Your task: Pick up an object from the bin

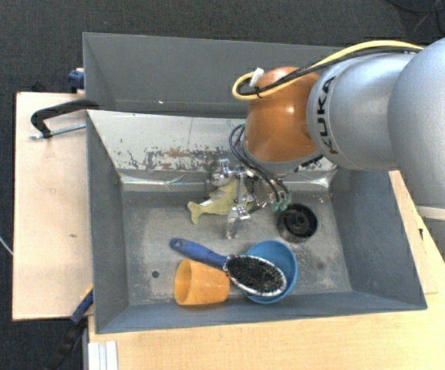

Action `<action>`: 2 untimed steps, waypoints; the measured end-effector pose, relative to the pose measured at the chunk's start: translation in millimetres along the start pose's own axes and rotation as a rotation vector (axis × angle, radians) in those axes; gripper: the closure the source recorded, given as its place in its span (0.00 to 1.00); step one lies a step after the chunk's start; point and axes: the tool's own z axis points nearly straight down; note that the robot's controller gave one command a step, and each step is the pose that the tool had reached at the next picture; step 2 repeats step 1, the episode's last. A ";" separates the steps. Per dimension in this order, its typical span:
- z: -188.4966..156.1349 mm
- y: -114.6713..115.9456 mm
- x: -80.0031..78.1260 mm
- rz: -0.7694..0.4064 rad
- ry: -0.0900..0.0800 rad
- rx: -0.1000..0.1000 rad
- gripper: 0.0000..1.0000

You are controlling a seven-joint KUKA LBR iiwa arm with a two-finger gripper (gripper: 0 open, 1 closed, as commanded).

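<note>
The arm (384, 106) entered the bin (106, 230) from the right, and its orange cover (280, 118) hung over the rear part of the floor. The gripper (236, 206) stood low over the middle of the floor, close to the back wall. Whether the gripper was apart, together or clamped on anything could not be told.

The thing nearest to the gripper was a pale yellow toy (210, 205) with a forked, tail-like end. It lay on the floor in the middle of the bin, toward the back wall, with its tail end pointing left. Its right end ran under or against the gripper; which of the two could not be told.

A black round cap (297, 220) lay just to the right of the gripper, apart from it.

Near the front wall lay three more things:
- a blue bowl (284, 259);
- a brush (249, 273) with a blue handle and black bristles, its head resting in the bowl;
- an orange cup (199, 284) on its side, just beside the brush handle.
</note>
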 end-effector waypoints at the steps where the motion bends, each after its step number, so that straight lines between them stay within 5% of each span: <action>1: -1.7 -1.4 -2.3 0.002 -0.012 0.003 1.00; 2: -1.7 -1.4 -2.3 0.002 -0.012 0.003 1.00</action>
